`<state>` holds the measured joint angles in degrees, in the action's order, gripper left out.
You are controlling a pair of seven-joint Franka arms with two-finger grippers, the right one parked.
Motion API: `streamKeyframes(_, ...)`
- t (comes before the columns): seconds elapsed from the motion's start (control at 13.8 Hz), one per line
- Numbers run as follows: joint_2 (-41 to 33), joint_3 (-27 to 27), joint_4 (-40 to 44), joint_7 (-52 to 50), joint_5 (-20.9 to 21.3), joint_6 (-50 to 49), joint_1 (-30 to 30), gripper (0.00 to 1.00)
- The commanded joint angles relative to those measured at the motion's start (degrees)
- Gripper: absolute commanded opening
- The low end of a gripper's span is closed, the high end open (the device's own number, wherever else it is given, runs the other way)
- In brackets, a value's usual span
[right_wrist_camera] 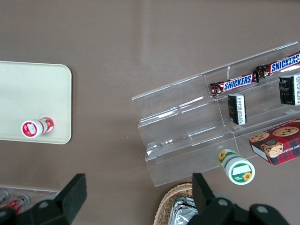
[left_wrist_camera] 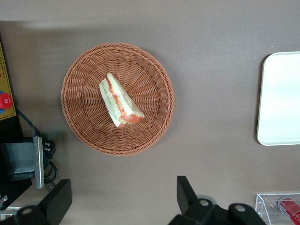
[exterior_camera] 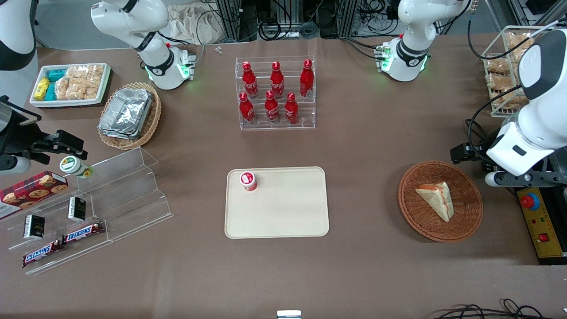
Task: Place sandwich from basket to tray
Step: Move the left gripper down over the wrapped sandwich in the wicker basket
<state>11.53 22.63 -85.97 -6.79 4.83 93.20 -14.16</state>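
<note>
Desk [exterior_camera: 376, 146]: brown cloth over the whole thing, cables and frame stuff along the edge farthest from the front camera.
Basket [exterior_camera: 465, 212]: round reddish-brown wicker one, sitting toward the working arm's end of the desk.
Sandwich [exterior_camera: 436, 199]: still in the basket, a wrapped wedge lying roughly in the middle of it, red and pale filling stripe showing along one edge. Nothing's touching it.
Tray [exterior_camera: 283, 212]: cream rectangle mid-desk, well apart from the basket. Only thing on it is a little red and white cup [exterior_camera: 248, 180], tucked into the corner toward the parked arm's end.
Tool [left_wrist_camera: 123, 199]: the left arm's tool hangs above the desk just beside the basket, fingers [left_wrist_camera: 186, 192] spread wide, holding nothing.
Bottles [exterior_camera: 274, 93]: six red ones in a clear stepped rack, farther from the front camera than the tray.
</note>
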Motion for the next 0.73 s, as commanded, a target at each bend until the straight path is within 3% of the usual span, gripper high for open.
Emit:
streamKeyframes(0.0, 0.7, 0.4, 1.8, 0.6, 0.4, -1.5, -0.5, 0.99)
streamKeyframes(0.65, 5.1, 0.0, -1.7, -15.3, 0.2, 3.2, -1.3, 1.00)
